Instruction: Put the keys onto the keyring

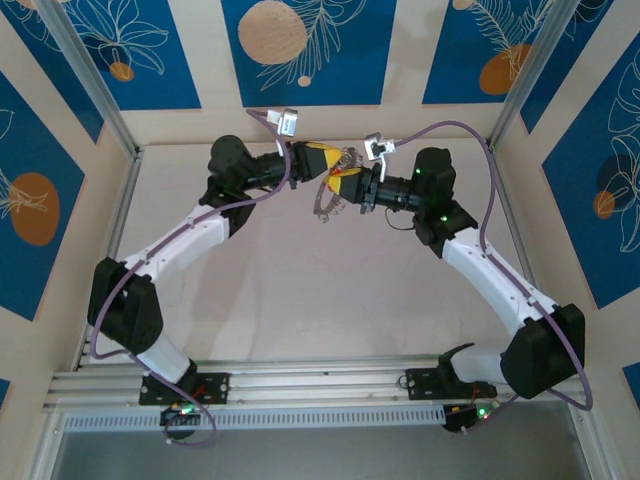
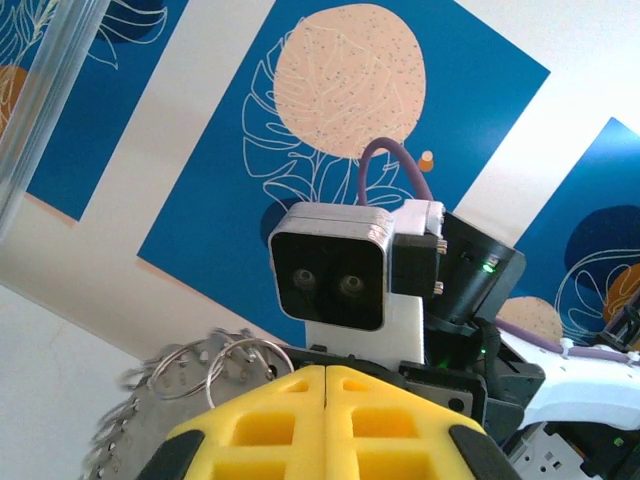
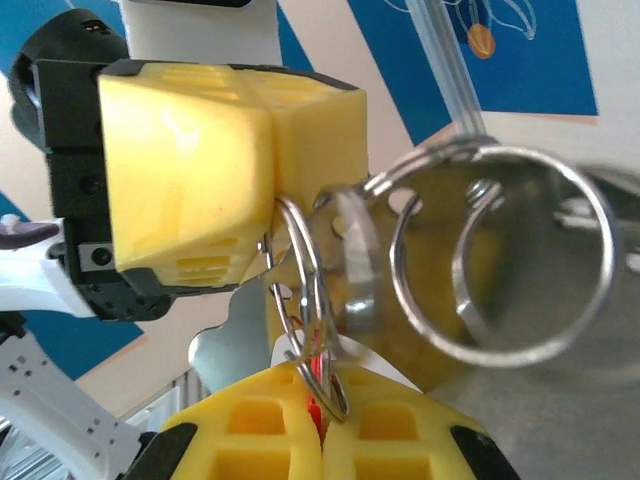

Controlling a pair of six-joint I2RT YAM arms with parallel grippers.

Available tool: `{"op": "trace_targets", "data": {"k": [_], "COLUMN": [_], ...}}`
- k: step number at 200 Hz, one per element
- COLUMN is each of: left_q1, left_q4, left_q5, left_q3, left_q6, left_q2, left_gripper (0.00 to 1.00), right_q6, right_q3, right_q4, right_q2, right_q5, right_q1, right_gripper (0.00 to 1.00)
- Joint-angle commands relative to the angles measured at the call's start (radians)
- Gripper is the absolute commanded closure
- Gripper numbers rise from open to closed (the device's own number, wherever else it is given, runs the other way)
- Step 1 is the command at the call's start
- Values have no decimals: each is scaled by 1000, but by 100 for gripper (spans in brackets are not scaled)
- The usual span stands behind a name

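Observation:
Above the table's far middle my two grippers meet tip to tip. The left gripper (image 1: 330,166) (image 2: 327,372) has its yellow fingers (image 3: 190,170) pressed shut, and the keyring's thin wire loop (image 3: 300,270) comes out at their tip. The keyring (image 1: 325,205) hangs below both grippers as a bunch of metal rings; one big ring (image 3: 520,345) sits close to the right wrist camera, and others (image 2: 245,352) show left of the left fingers. My right gripper (image 1: 336,182) (image 3: 322,395) is shut on a small red key (image 3: 314,410), with the wire loop running down into the same pinch.
The right arm's wrist camera (image 2: 330,265) sits directly in front of the left gripper. The left arm's camera (image 1: 285,122) and cables sit to the left of the meeting point. Blue-patterned walls and metal posts (image 1: 95,80) enclose the pale table (image 1: 300,300).

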Motion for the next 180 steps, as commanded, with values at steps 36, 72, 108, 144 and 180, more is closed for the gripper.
{"op": "trace_targets", "data": {"k": [36, 72, 108, 144, 180], "left_q1": [-22, -25, -25, -25, -25], "left_q4": [62, 66, 59, 50, 53], "left_q5": [-44, -52, -59, -59, -55], "left_q3": [-20, -31, -35, -33, -35], "left_q6": [6, 8, 12, 16, 12], "left_q2": [-41, -43, -47, -47, -49], "left_gripper": [100, 100, 100, 100, 100], "right_q6": [-77, -92, -91, -78, 5], "right_q3": [34, 38, 20, -16, -92], "right_q4": [-90, -111, -117, -129, -43], "right_q2": [-49, -52, -83, -160, -252], "right_q5": [141, 144, 129, 54, 6], "right_q1": [70, 76, 60, 6, -110], "right_gripper": [100, 97, 65, 57, 56]}}
